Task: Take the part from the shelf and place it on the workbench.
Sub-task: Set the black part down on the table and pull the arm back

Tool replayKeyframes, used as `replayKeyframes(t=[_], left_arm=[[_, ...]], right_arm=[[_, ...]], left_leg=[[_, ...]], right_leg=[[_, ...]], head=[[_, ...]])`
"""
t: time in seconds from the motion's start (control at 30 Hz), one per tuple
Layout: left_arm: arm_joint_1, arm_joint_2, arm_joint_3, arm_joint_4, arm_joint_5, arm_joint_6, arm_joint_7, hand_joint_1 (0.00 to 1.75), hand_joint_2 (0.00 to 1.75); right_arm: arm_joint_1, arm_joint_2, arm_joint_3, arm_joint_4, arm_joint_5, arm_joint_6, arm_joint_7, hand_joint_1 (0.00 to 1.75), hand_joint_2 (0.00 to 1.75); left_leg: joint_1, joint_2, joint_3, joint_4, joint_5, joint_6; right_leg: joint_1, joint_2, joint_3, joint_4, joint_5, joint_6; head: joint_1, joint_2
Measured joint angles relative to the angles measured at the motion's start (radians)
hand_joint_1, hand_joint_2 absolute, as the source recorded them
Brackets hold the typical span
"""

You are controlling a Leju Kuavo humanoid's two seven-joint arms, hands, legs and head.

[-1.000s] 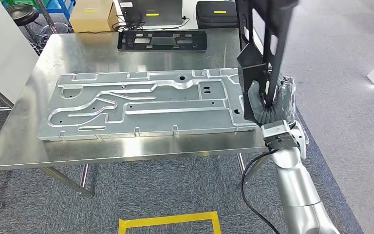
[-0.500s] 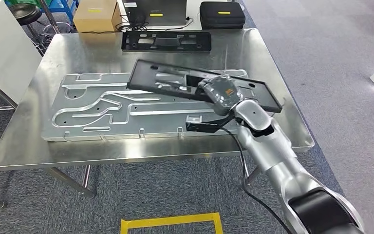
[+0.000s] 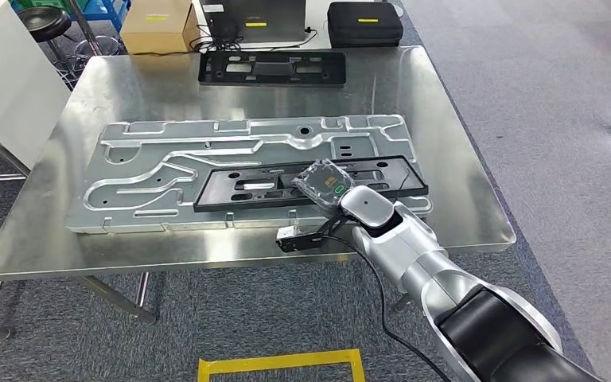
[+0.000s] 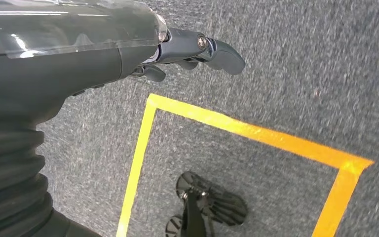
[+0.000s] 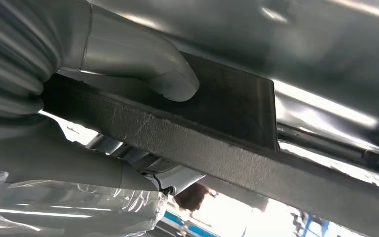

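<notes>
Holding the part (image 3: 310, 182), the right hand (image 3: 326, 183) has its thumb pressed on the dark frame in the right wrist view; the part is a long, flat, black rectangular frame with cut-outs, matte and slightly grainy, held in the air above the big stamped metal panel (image 3: 167, 167) on the steel surface (image 3: 445, 119); a second black frame (image 3: 270, 67) lies at the far edge; a cardboard box (image 3: 156, 25) and a black case (image 3: 364, 22) carry yellow labels, writing unreadable; left hand (image 4: 187, 49) hangs over grey carpet with yellow tape (image 4: 256, 133), fingers loosely apart, holding nothing.
</notes>
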Motion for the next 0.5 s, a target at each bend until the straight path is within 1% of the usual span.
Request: replayKeyframes(t=[0.03,0.07,0.1,0.17,0.2,0.23,0.27,0.3,0.33,0.37,0.4,0.43,0.5], left_arm=[[0.0,0.0,-0.003,0.0,-0.002,-0.001,-0.001,0.0,1.75],[0.0,0.0,-0.005,0.0,-0.004,-0.001,-0.002,0.0,1.75],[0.0,0.001,-0.007,0.0,-0.005,-0.002,-0.004,0.0,1.75],[0.0,0.002,-0.008,0.0,-0.007,-0.002,-0.01,0.0,1.75],[0.001,0.003,-0.008,0.0,-0.007,-0.002,-0.014,0.0,1.75],[0.003,0.003,-0.009,0.0,-0.007,-0.002,-0.017,0.0,1.75],[0.005,0.003,-0.009,0.0,-0.007,-0.002,-0.019,0.0,1.75],[0.005,0.004,-0.009,0.0,-0.007,-0.002,-0.021,0.0,1.75],[0.006,0.005,-0.009,0.0,-0.007,-0.002,-0.024,0.0,1.75],[0.005,0.006,-0.009,0.0,-0.008,-0.002,-0.03,0.0,1.75],[0.005,0.006,-0.009,0.0,-0.008,-0.001,-0.037,0.0,1.75],[0.005,0.007,-0.01,0.0,-0.009,0.0,-0.045,0.0,1.75],[0.006,0.007,-0.011,0.0,-0.011,0.004,-0.058,0.0,1.75]], right_arm=[[0.001,-0.001,0.002,0.008,0.001,-0.01,0.002,1.75,1.75],[0.001,-0.001,0.005,0.014,0.003,-0.022,0.006,1.75,1.75],[0.003,-0.002,0.008,0.02,0.006,-0.035,0.011,1.75,1.75],[0.012,-0.005,0.013,0.037,0.013,-0.065,0.021,1.75,1.75],[0.02,-0.008,0.014,0.045,0.014,-0.078,0.024,1.75,1.75],[0.029,-0.011,0.015,0.052,0.015,-0.089,0.027,1.75,1.75],[0.035,-0.014,0.015,0.057,0.015,-0.098,0.029,1.75,1.75],[0.039,-0.015,0.016,0.061,0.016,-0.105,0.03,1.75,1.75],[0.04,-0.017,0.016,0.064,0.016,-0.11,0.032,1.75,1.75],[0.04,-0.019,0.016,0.067,0.016,-0.116,0.033,1.75,1.75],[0.041,-0.023,0.016,0.07,0.015,-0.124,0.034,1.31,1.31],[0.043,-0.026,0.015,0.073,0.015,-0.135,0.035,0.87,0.87],[0.049,-0.036,0.011,0.08,0.014,-0.155,0.036,0.0,0.0]], left_leg=[[0.0,0.002,-0.001,0.006,-0.006,-0.005],[-0.001,0.005,-0.01,0.03,-0.022,-0.008],[0.0,0.007,-0.029,0.074,-0.048,-0.011],[0.0,0.008,-0.092,0.207,-0.11,-0.016],[0.001,0.008,-0.119,0.258,-0.126,-0.019],[0.003,0.009,-0.131,0.279,-0.124,-0.022],[0.005,0.009,-0.122,0.259,-0.101,-0.023],[0.007,0.009,-0.095,0.2,-0.064,-0.024],[0.009,0.01,-0.061,0.13,-0.032,-0.024],[0.009,0.009,-0.03,0.068,-0.011,-0.022],[0.008,0.009,-0.01,0.029,-0.001,-0.018],[0.007,0.008,-0.002,0.015,-0.003,-0.013],[0.005,0.009,0.0,0.012,-0.003,0.0]], right_leg=[[-0.003,0.0,0.005,-0.007,0.003,-0.003],[-0.006,0.0,0.01,-0.015,0.005,-0.007],[-0.009,-0.001,0.014,-0.02,0.007,-0.01],[-0.008,-0.001,0.017,-0.021,0.005,-0.015],[-0.007,-0.001,0.018,-0.02,0.003,-0.015],[-0.008,-0.001,0.018,-0.018,0.001,-0.014],[-0.008,0.001,0.019,-0.015,-0.001,-0.013],[-0.01,0.002,0.02,-0.011,-0.005,-0.01],[-0.01,0.003,0.021,-0.005,-0.01,-0.006],[-0.009,0.005,0.02,0.002,-0.015,-0.001],[-0.008,0.006,0.019,0.007,-0.018,0.004],[-0.006,0.007,0.018,0.009,-0.019,0.009],[-0.005,0.01,0.017,0.009,-0.019,0.018]], head=[[0.0,0.0],[0.0,0.0],[0.0,0.0],[0.0,0.0],[0.0,0.0],[0.0,0.0],[0.0,0.0],[0.0,0.0],[0.0,0.0],[0.0,0.0],[0.0,0.0],[0.0,0.0],[0.0,0.0]])
